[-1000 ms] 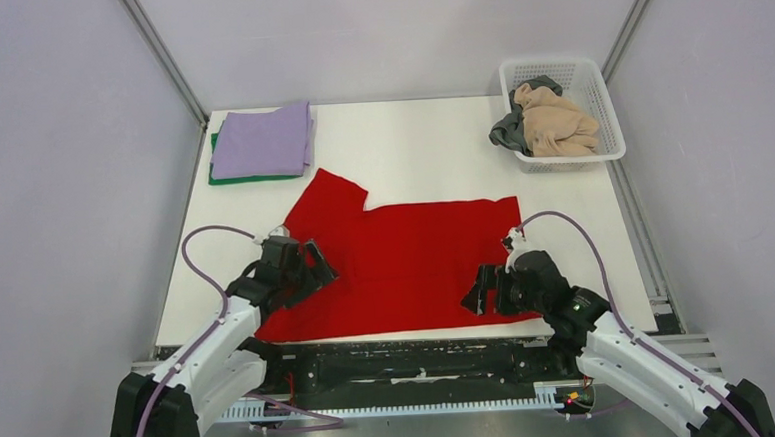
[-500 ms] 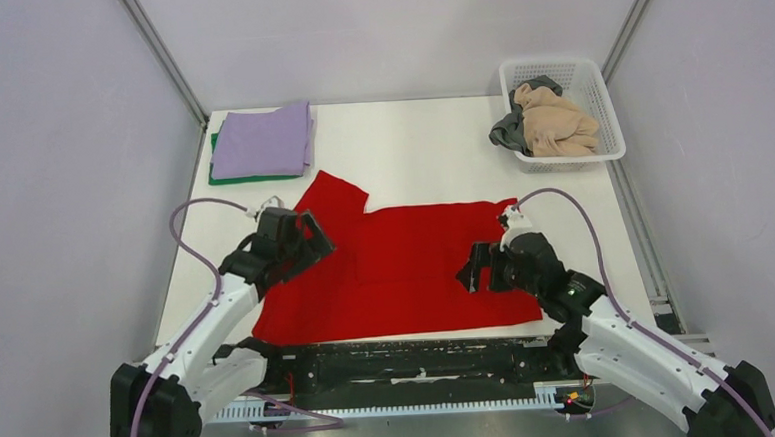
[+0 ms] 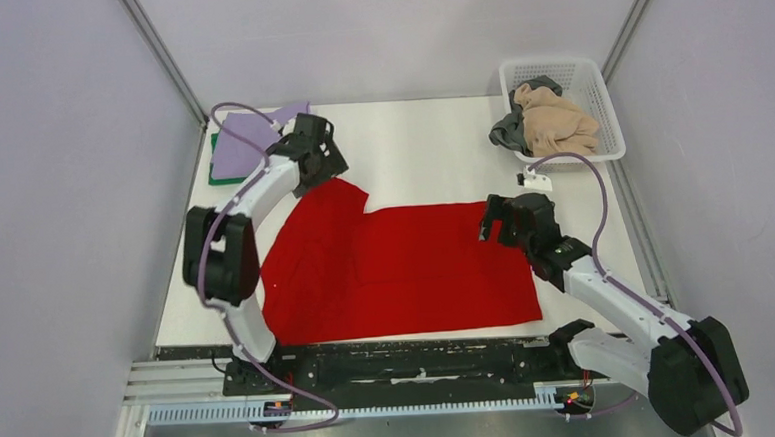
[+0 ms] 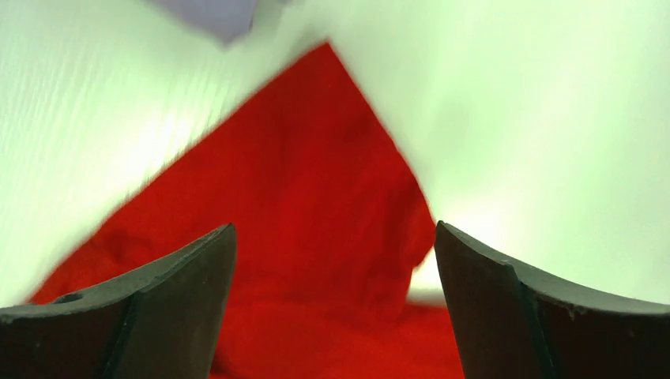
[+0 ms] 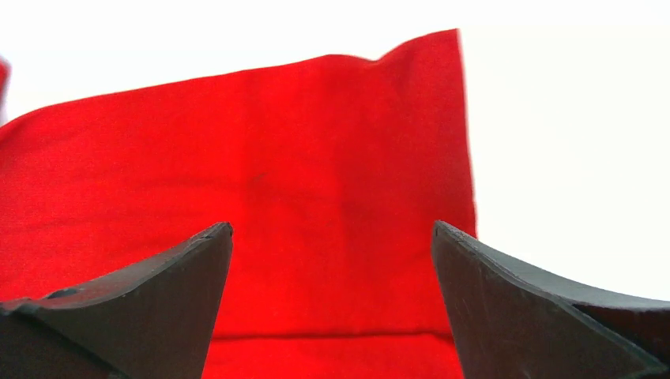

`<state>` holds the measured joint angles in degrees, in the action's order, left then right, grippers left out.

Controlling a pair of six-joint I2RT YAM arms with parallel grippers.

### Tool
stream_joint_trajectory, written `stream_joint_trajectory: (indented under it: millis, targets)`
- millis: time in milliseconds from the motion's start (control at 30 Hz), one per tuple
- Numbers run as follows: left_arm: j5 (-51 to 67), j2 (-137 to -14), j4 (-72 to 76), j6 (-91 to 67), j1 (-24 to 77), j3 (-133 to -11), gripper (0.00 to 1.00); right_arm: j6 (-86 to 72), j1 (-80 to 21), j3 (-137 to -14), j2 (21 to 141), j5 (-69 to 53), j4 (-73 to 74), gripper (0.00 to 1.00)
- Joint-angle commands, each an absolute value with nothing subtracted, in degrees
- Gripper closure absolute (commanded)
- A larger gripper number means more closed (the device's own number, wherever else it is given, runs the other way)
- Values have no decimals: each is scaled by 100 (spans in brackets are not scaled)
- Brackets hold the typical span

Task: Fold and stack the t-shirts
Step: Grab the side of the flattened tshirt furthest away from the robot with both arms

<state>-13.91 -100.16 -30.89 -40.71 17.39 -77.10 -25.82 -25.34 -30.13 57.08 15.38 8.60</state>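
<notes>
Left pincer (image 3: 312, 160) apart, empty; red t-shirt (image 3: 406, 268) sleeve just below it, lilac t-shirt (image 3: 235, 156) stacked on green t-shirt (image 3: 217, 177) beside it. Right pincer (image 3: 496, 223) apart, empty, red t-shirt corner below on tabletop (image 3: 420, 147).

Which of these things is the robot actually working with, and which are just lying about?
Job: red t-shirt, folded in half; lilac t-shirt, folded, lying on the green t-shirt.
Lying about: white basket; beige cloth and grey cloth inside it.
</notes>
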Motion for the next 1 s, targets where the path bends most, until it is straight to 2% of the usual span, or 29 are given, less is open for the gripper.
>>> stream_joint_trajectory:
  millis: [0,133,300,367,433,700,967]
  targets:
    - [-2205,-11372,-3709,-3404,1665,-9367,0,-2453,-2006,-3147,6114,1256,410,2]
    - [-2549,-12422,-4167,-3234,1619,-10519,4,-2209,-1886,-3214,6343,1210,396,2]
    - [-2306,-13090,-4335,-3165,1536,-11103,19,-2061,-1823,-3081,6235,1536,335,2]
    - [-2399,-13210,-4322,-3185,1528,-11187,28,-2005,-1802,-3063,6223,1506,328,2]
    - [-2449,-13302,-4295,-3202,1521,-11260,33,-1889,-1797,-3043,6206,1377,282,2]
    - [-2490,-13453,-4359,-3345,1521,-11224,38,-1715,-1783,-2871,6000,1270,251,2]
    - [-2218,-13206,-4697,-3764,1529,-10827,57,-1724,-1747,-2847,5738,1736,509,2]
